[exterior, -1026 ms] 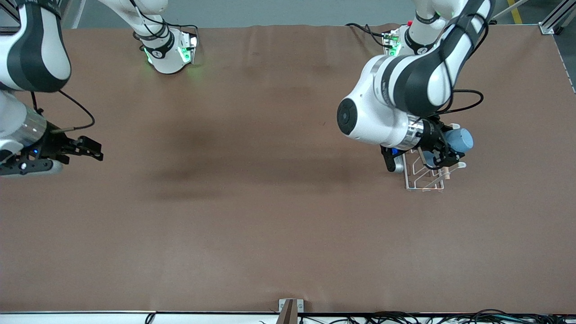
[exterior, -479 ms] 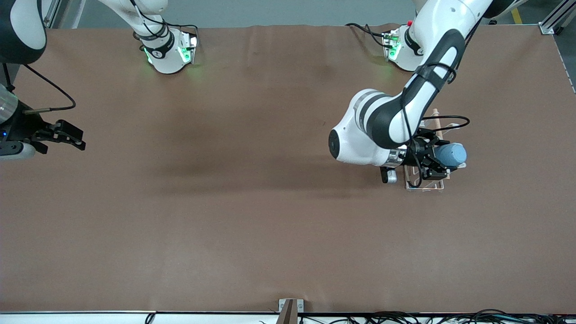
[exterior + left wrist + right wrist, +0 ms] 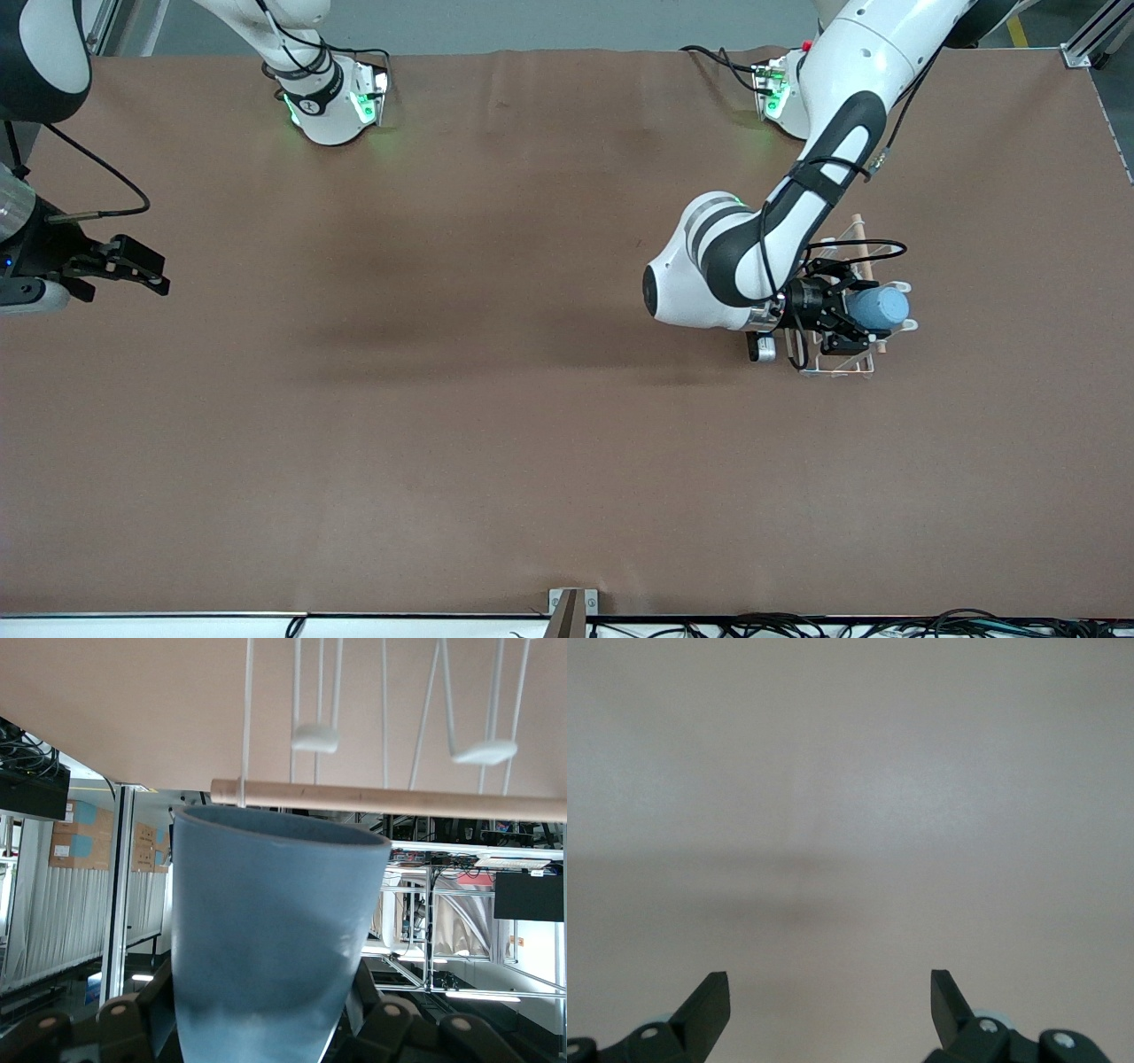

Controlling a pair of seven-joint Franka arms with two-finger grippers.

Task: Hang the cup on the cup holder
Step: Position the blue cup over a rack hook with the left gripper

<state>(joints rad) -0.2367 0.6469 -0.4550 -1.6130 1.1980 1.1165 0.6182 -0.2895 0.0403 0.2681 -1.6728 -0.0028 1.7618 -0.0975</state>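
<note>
Two grippers: left gripper [image 3: 852, 321] clenched around blue cup [image 3: 877, 307], tipped sideways over cup holder [image 3: 837, 363]; right gripper [image 3: 146, 270] spread, empty, waiting. Risk: rim snagging wooden rod [image 3: 390, 800], missing prong.

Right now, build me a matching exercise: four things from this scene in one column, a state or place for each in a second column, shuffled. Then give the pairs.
Column one:
1. cup
2. cup holder
3. left hand
4. right hand

Column two:
A. open, holding nothing, at the right arm's end of the table
B. white wire with a wooden rod, standing on the table
C. light blue, lying sideways in a grip
D. shut on the cup, over the rack

Pairs: 1-C, 2-B, 3-D, 4-A
</note>
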